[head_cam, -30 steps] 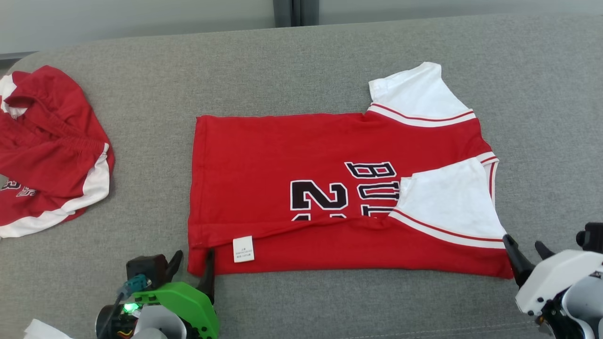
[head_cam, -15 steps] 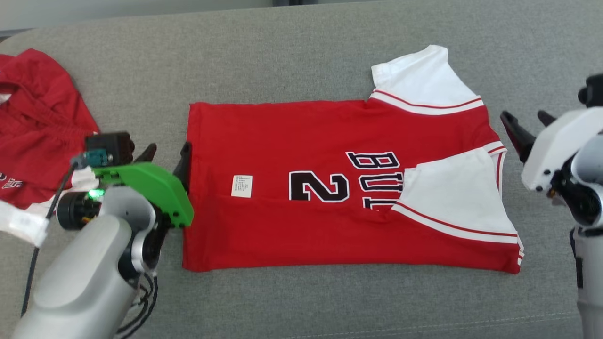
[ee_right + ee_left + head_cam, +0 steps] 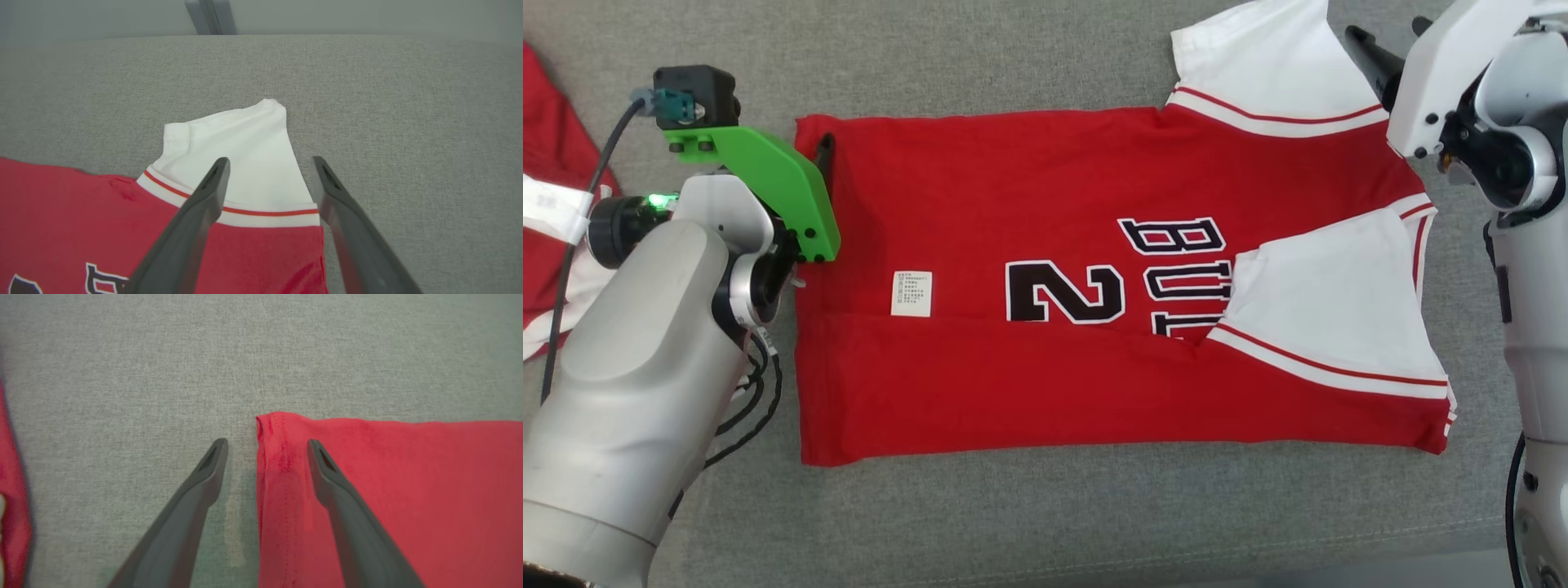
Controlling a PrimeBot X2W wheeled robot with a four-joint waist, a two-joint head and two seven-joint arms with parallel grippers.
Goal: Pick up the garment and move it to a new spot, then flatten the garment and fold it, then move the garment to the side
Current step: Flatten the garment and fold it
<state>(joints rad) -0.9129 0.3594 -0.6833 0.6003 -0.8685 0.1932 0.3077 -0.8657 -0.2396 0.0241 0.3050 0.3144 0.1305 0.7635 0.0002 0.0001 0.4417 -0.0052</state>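
The garment (image 3: 1029,204) is a red jersey with white sleeves and black lettering, spread on the grey couch with its near band folded over and a white label (image 3: 912,292) facing up. My left gripper (image 3: 809,159) stands open at the far left corner. In the left wrist view the garment (image 3: 408,477) has its hem between the spread fingers of my left gripper (image 3: 266,443). My right gripper (image 3: 1388,37) is open at the far right. In the right wrist view this right gripper (image 3: 270,161) straddles the white sleeve (image 3: 245,134) above the red body of the garment (image 3: 61,204).
A second red and white garment (image 3: 547,122) lies bunched at the couch's left end and shows in the left wrist view as a red edge (image 3: 12,498). Bare grey cushion (image 3: 1045,523) runs along the near side. Behind the couch is a pale wall (image 3: 327,16).
Both open grippers have gone from the garment's near corners to its far corners. The folded near band is wider, with the label further up. The head camera has tilted down.
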